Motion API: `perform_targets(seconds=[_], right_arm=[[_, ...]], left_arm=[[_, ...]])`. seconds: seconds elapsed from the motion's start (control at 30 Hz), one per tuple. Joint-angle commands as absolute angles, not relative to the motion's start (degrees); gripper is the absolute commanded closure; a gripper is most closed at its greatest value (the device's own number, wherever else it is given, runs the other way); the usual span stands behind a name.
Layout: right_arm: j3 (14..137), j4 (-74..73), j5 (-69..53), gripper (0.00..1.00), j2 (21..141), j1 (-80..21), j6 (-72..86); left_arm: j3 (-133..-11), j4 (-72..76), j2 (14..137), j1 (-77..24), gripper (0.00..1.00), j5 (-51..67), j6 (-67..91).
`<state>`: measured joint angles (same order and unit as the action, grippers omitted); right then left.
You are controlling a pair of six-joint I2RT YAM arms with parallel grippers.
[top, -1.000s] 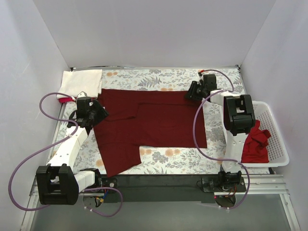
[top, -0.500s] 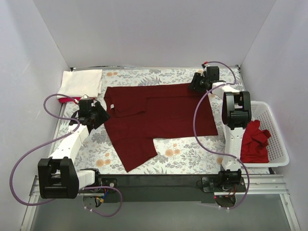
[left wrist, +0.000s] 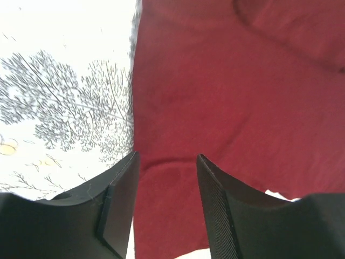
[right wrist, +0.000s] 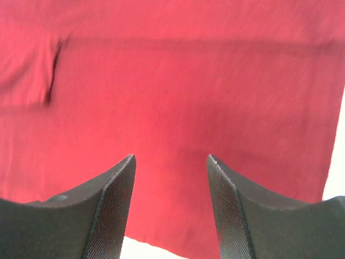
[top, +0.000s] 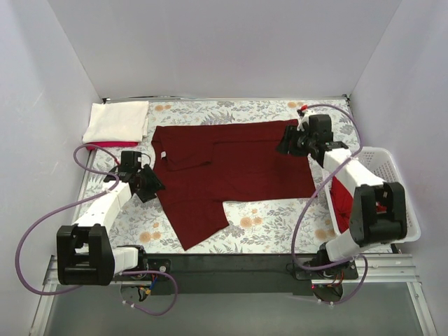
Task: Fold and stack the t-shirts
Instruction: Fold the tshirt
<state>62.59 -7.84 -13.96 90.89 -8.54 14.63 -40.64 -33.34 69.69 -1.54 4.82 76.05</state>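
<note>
Table (top: 266, 224): flower-printed cloth, white walls around.
Maroon t-shirt (top: 238, 168): lay spread across the middle, one sleeve toward the near edge.
Left gripper (left wrist: 164, 162): fingers parted over the shirt's left edge, holding nothing.
Right gripper (right wrist: 170, 162): fingers parted above its right end.
Cream-white t-shirt (top: 117, 120): folded, far left corner.

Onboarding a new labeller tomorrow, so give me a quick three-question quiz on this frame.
1. True or false: the right gripper is shut on the spread maroon t-shirt.
2. Fill in: the white basket holds a ___ t-shirt.
3. Where is the folded cream t-shirt? A: far-left corner of the table; B: on the maroon t-shirt; C: in the basket.
Key: 1 false, its fingers are apart; 2 red; 3 A.
</note>
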Motion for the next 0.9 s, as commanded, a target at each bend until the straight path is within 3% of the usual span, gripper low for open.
perform_targets(seconds=[0.0, 0.33, 0.53, 0.87], right_arm=[[53.7, -10.5, -12.2, 0.38, 83.9, -10.4, 13.7], [42.6, -14.7, -12.0, 0.36, 64.5, -10.7, 11.1], [39.8, -15.0, -11.8, 0.36, 60.5, -10.7, 10.1], [37.2, -15.1, -12.4, 0.36, 58.7, -10.7, 9.7]], left_arm=[[-40.3, -35.9, 71.8, -2.6, 0.56, 6.3, 76.8], [-41.0, -38.6, 77.3, -6.4, 0.55, 0.7, 79.2], [-40.9, -38.2, 77.4, -6.9, 0.56, -4.4, 80.6], [-38.6, -33.1, 81.2, -7.5, 0.62, -2.5, 82.4]])
